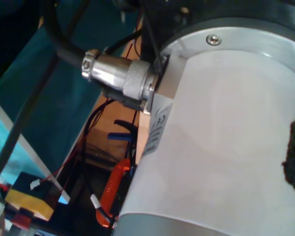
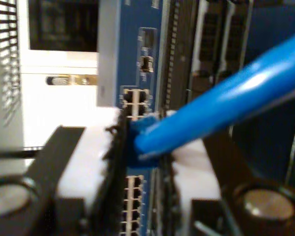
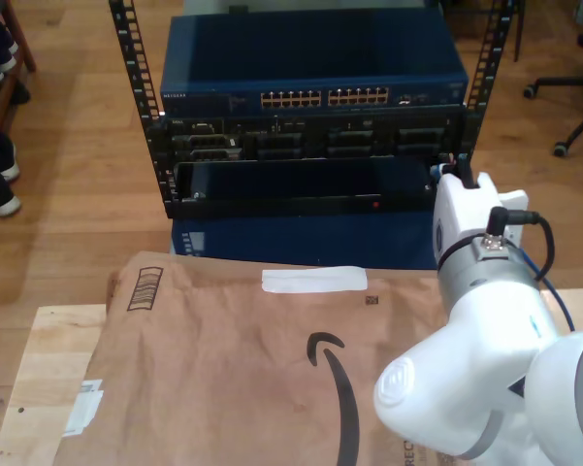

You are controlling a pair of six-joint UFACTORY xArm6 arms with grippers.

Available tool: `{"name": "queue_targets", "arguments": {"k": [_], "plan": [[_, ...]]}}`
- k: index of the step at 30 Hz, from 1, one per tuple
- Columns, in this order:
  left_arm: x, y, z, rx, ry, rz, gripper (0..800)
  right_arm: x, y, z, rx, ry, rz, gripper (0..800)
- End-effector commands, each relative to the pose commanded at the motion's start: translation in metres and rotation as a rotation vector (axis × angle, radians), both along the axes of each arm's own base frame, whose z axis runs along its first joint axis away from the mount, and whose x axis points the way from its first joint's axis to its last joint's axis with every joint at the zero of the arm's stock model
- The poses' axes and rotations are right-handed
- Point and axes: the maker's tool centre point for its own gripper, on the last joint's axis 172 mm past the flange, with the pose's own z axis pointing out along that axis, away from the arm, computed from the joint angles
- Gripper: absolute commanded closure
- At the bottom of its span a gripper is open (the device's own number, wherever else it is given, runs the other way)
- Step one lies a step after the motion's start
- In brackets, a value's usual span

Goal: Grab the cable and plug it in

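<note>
Cable: thin bright-blue ethernet cable [image 2: 221,103] pinched at its plug end between my second gripper [image 2: 142,142] fingers, just before the blue network switch's port rows [image 2: 135,98].
Done: grabbing.
Left: plugging in.
First gripper: state impossible to tell.

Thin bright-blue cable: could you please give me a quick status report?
My second pincer shut on the thin bright-blue cable. Cable end facing the blue switch's port rows, not plugged. Nothing between.
</note>
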Motion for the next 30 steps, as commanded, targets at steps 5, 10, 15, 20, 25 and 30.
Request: {"name": "queue_targets", "arguments": {"k": [5,10,15,20,25,30], "plan": [[-0.006,0.002,-0.002,0.005,-0.043,0.005,2,0.004,0.001,-0.007,0.015,0.052,-0.004,798],[-0.009,0.0,-0.002,0.006,-0.043,0.031,2,0.004,0.013,-0.013,0.033,0.082,0.026,798],[-0.014,0.009,-0.015,0.084,-0.073,0.031,2,0.003,0.013,-0.016,0.027,0.089,0.029,799],[-0.015,0.014,-0.022,0.116,-0.104,-0.001,2,0.002,0.015,-0.022,0.038,0.111,0.034,798],[-0.006,0.008,-0.045,0.108,-0.171,-0.052,0,0.0,0.017,-0.034,0.05,0.147,0.043,798],[0.0,0.002,-0.072,0.155,-0.187,-0.059,0,-0.006,0.011,-0.044,0.04,0.165,0.036,798]]}}
